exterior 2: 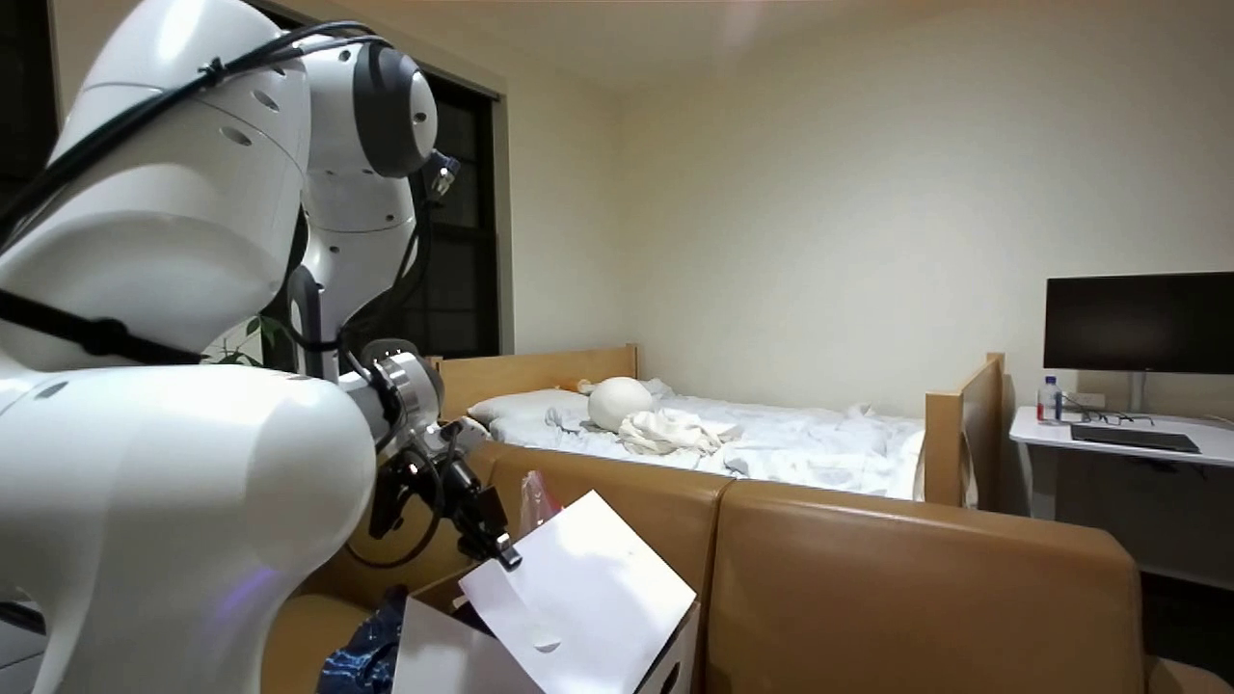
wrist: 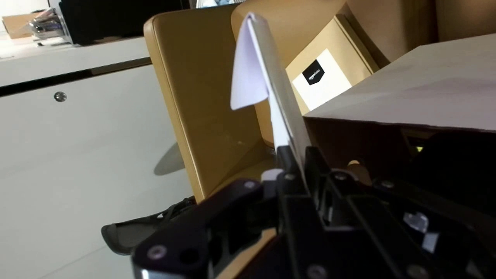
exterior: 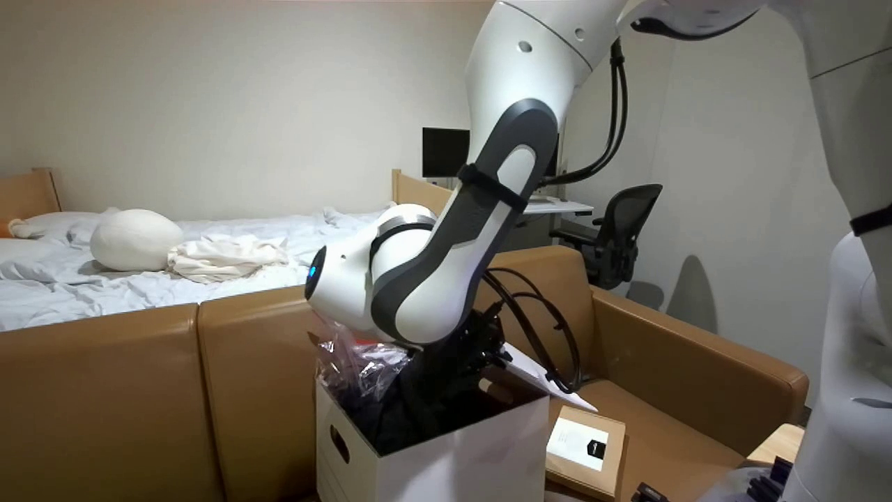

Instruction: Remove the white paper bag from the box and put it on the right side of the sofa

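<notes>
So the fingers (wrist: 286,162) are pinching the bag (exterior 2: 593,598) by 1 edge, which makes sense to me: it's thin and flat, there's not much else to grab. The rest sticks out past them, and in the wrist view its far end folds over and droops, probably just floppy paper. It slants over the edge of the box (exterior: 460,457); can't tell whether they touch. Looks mostly out, so I'd lift a bit more before heading for the right side of the sofa (exterior: 265,390). If that's where the carton (exterior: 584,453) lies, watch for snagging.
</notes>
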`<state>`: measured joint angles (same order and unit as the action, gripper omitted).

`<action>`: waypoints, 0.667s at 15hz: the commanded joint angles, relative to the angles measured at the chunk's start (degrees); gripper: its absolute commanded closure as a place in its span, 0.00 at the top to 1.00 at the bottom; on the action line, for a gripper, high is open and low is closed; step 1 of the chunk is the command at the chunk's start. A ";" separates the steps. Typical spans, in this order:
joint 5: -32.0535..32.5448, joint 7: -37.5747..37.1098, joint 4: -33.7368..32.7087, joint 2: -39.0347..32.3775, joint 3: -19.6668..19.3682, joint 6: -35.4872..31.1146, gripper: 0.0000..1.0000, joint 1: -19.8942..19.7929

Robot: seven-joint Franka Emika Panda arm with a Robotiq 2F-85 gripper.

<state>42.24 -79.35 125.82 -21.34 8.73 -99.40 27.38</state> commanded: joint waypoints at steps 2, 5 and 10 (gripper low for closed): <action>-5.06 9.14 3.90 10.57 1.61 2.24 0.06 -6.36; -8.26 20.66 6.98 18.28 0.37 -3.38 0.06 -11.98; -13.92 40.05 13.20 28.21 -6.52 -16.98 0.06 -22.05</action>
<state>32.20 -49.59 132.85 -0.88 5.35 -109.28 10.44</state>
